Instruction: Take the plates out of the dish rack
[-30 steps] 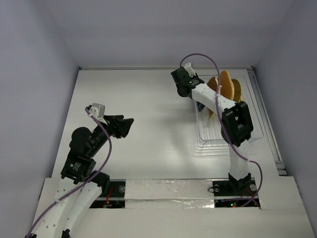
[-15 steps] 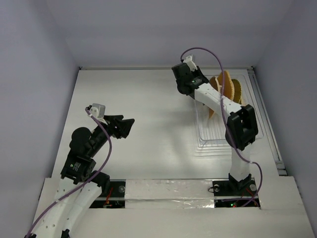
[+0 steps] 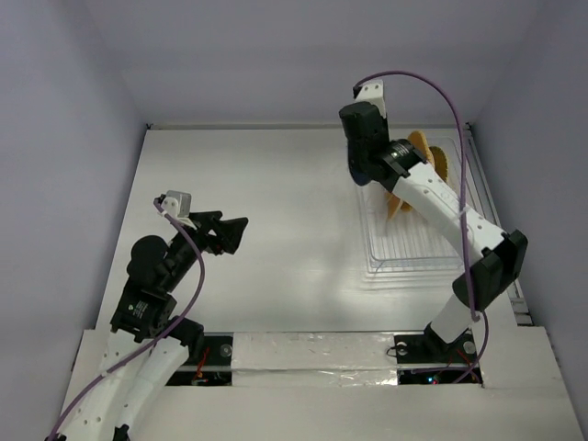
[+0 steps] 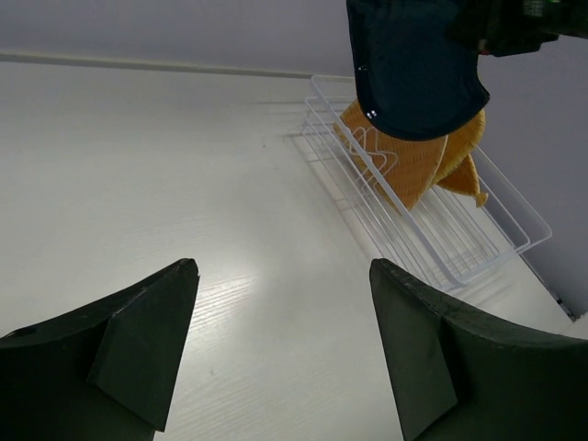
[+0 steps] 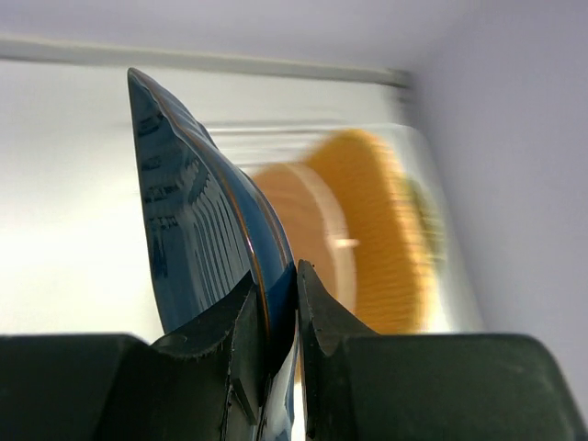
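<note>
My right gripper [image 5: 296, 276] is shut on the rim of the dark blue plate [image 5: 193, 211]. In the left wrist view that plate [image 4: 413, 73] hangs in the air, above the far end of the white wire dish rack [image 4: 501, 216]. Orange-yellow plates [image 4: 418, 165] stand upright in the rack's slots, just below and behind the blue one. From above, the right gripper [image 3: 365, 170] is raised over the rack's far left corner, and the orange plates [image 3: 424, 158] show beside the arm. My left gripper [image 3: 234, 230] hovers open and empty over the table's left middle, its fingertips [image 4: 175, 285] wide apart.
The rack [image 3: 413, 253] takes up the right side of the white table [image 3: 276, 184]. A raised rail [image 3: 491, 211] runs along the table's right edge, and grey walls close in the back and both sides.
The right arm has lifted and straightened, carrying the blue plate up out of the rack. The left gripper's jaws have spread wider; that arm has barely moved.
</note>
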Controlling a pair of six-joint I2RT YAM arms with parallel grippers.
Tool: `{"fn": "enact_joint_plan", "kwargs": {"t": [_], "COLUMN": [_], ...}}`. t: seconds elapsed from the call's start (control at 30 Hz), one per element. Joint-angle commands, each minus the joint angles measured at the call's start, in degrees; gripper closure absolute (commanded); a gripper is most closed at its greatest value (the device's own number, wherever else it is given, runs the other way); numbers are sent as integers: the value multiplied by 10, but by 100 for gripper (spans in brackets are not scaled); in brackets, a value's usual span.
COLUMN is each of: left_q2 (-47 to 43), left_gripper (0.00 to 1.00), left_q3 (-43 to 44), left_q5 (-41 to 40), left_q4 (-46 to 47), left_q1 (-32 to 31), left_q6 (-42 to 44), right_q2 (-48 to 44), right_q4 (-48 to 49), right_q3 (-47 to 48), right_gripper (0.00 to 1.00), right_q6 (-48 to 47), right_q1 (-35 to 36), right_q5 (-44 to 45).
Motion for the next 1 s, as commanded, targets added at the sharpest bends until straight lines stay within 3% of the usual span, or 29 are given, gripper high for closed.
{"fn": "enact_joint_plan", "kwargs": {"t": [0.0, 0.23, 0.47, 0.7, 0.97], "left_q2": [-5, -17, -13, -12, -17], "left_gripper": [29, 37, 44, 44, 44], "left_q3": [33, 39, 37, 34, 33], "left_q5": [-38, -92, -95, -92, -87], "left_q4": [10, -4, -1, 1, 1], "left_q1": [-3, -3, -3, -3, -3], "left_q6": [8, 7, 7, 4, 3], "right_q2": [-43, 49, 176, 348, 431], "right_q4": [64, 209, 342, 350, 393], "right_q3": [0, -16, 62, 179, 198], "right_gripper": [100, 100, 100, 100, 100], "right_q6": [95, 251, 399, 487, 560], "right_q1": [51, 76, 94, 112, 123], "right_q5": [-165, -433, -560, -600, -631]}}
